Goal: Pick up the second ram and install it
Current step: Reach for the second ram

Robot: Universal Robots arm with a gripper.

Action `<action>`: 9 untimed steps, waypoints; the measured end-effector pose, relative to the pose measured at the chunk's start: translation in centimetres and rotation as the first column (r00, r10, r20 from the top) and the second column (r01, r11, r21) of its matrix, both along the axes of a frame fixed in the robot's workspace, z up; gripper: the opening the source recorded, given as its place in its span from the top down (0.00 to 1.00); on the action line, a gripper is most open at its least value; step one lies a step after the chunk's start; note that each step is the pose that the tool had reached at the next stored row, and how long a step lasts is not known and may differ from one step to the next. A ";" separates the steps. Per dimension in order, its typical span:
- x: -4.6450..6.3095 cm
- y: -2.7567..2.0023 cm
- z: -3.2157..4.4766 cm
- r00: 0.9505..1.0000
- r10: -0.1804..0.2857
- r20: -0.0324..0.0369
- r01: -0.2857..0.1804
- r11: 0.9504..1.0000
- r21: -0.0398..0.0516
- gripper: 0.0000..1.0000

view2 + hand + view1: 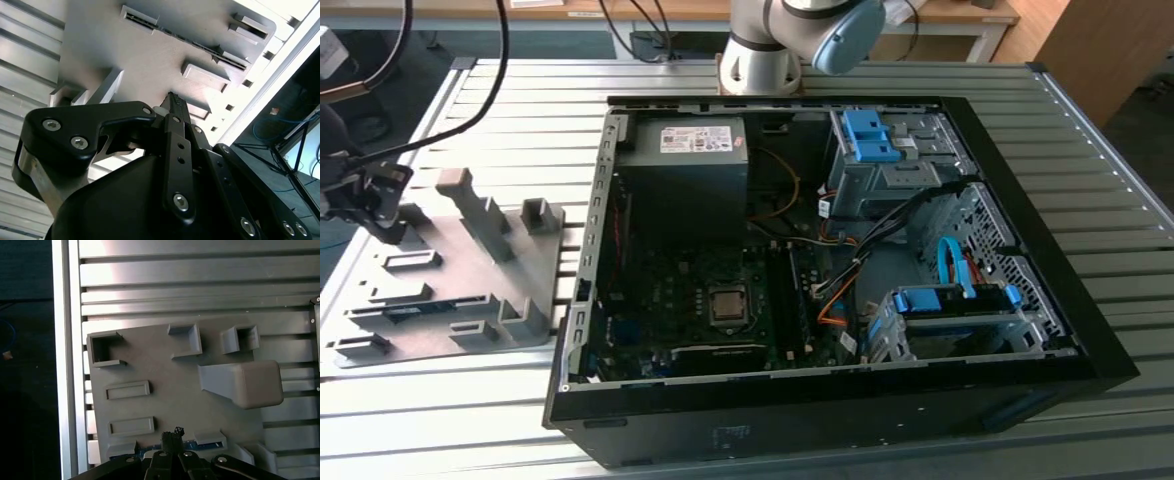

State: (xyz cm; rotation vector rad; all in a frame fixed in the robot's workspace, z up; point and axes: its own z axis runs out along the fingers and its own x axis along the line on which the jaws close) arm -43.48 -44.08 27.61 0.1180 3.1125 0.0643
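Observation:
The second ram (416, 313) is a thin blue-green strip lying on edge in the long holder of the grey fixture plate (454, 255), at the exterior view's left. My black gripper (367, 200) hangs over the far left part of that plate, above and apart from the strip. In the first wrist view the fingertips (172, 432) are pressed together with nothing between them, and a blue edge of the ram (148, 453) shows just beyond them. The gripper (175, 100) is shut in the second wrist view too. The black memory slots (791, 295) lie inside the open computer case (1014, 300).
The fixture plate carries several raised grey blocks and pockets, including a tall one (478, 215) near the gripper. The case holds a power supply (683, 165), blue drive brackets (870, 135) and loose cables (847, 275). Black cables (440, 120) trail over the slatted table's left side.

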 end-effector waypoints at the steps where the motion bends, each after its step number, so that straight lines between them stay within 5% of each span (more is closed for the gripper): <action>1: 0.0 0.00 -0.13 1.000 0.000 0.000 0.000 1.000 0.000 0.90; 9: 0.0 0.00 -1.29 1.000 0.000 0.000 0.000 1.000 0.000 0.90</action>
